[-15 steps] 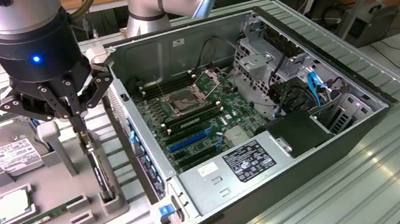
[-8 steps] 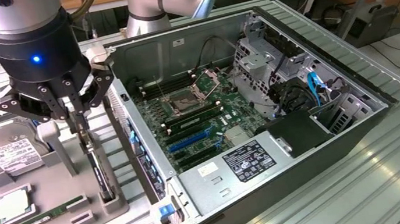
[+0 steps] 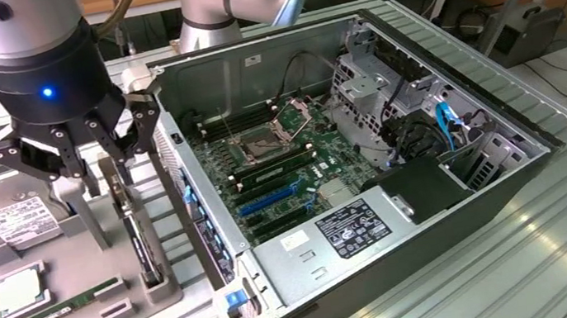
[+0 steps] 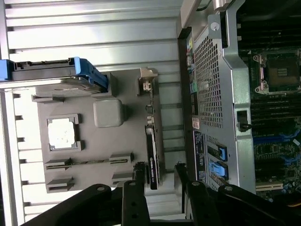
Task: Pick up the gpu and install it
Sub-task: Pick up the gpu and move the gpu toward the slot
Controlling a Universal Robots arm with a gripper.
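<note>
We see the gripper (image 3: 83, 158) hanging with its jaws partly open and nothing between them, just off the open side of the computer case (image 3: 206, 82). The gpu (image 3: 139, 238) stands on its long edge in a slot of the grey holder tray (image 3: 53, 258), in the row closest to the case. Its long axis runs parallel to the case's side wall. From the gripper the card lies straight below. In the wrist view the two dark fingers (image 4: 137, 183) sit on either side of the card's thin body (image 4: 152, 160), one towards the case and one away from it, so the closing direction crosses the card's thickness. We judge that the fingers are above the card's top edge and not yet touching it, though how much gap remains we cannot tell. Farther from the case, the tray also holds a hard drive (image 3: 8, 218) and a RAM stick (image 3: 60, 309). Inside the case, the blue slots (image 3: 267, 199) on the motherboard stand unoccupied.
</note>
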